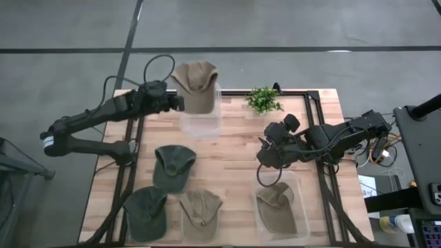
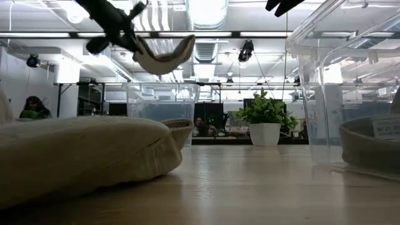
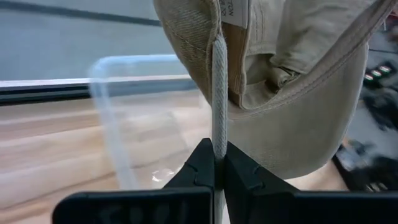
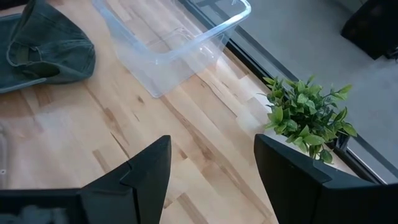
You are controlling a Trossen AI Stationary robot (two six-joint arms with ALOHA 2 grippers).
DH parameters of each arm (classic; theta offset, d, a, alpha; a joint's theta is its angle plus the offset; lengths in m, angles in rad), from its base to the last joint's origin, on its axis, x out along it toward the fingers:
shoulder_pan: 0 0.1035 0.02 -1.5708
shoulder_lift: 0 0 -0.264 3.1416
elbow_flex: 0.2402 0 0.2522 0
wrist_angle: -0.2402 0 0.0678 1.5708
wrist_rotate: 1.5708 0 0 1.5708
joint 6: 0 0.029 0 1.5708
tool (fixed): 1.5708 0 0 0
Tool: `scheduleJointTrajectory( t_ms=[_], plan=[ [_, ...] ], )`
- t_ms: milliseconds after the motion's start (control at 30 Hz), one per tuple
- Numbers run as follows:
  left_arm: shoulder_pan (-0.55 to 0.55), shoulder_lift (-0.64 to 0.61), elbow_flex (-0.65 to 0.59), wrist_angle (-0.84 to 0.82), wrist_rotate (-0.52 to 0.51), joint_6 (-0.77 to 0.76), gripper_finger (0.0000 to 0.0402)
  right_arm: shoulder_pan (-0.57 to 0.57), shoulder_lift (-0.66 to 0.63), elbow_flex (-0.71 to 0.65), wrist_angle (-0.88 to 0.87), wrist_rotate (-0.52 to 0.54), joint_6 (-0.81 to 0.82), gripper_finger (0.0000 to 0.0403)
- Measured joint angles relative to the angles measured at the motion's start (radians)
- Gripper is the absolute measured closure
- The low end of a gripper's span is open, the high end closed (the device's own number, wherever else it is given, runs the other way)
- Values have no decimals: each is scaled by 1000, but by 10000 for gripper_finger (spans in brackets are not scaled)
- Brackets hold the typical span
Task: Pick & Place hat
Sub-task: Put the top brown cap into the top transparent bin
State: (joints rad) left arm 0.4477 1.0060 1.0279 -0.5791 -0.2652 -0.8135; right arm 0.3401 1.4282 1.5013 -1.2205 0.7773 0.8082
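My left gripper [image 1: 178,102] is shut on a tan cap [image 1: 197,84] and holds it in the air above the clear bin [image 1: 203,121] at the table's far edge. In the low view the cap [image 2: 164,55] hangs high over that bin [image 2: 162,103]. The left wrist view shows the cap's underside [image 3: 292,81] in front of the shut fingers. My right gripper [image 1: 265,153] hovers open over the table's right middle, near a second clear bin [image 1: 281,210] with a tan cap [image 1: 275,200] inside. It holds nothing. My left gripper pinches the tan cap by a thin edge of its rim [image 3: 219,124] between the two fingers, coming slanted downward from the table's left side. The cap is lifted clear and hangs beyond the fingertips over the far bin, its crown bulging out sideways.
Two dark green caps [image 1: 172,165] [image 1: 146,210] and a tan cap [image 1: 200,207] lie on the table's near left part. A small potted plant [image 1: 263,99] stands at the far edge, right of the far bin. Bare wood lies between the bins.
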Motion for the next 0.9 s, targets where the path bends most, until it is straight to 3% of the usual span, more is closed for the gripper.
scheduleJointTrajectory(
  t_ms=[200,600,900],
  plan=[
    [97,90,0,6,95,0,392,0,0,-2,0,0,0,179],
    [103,230,0,-2,166,-28,391,0,0,-21,0,0,2,179],
    [117,269,43,-162,167,-73,390,0,0,-30,1,0,3,179]
  ],
)
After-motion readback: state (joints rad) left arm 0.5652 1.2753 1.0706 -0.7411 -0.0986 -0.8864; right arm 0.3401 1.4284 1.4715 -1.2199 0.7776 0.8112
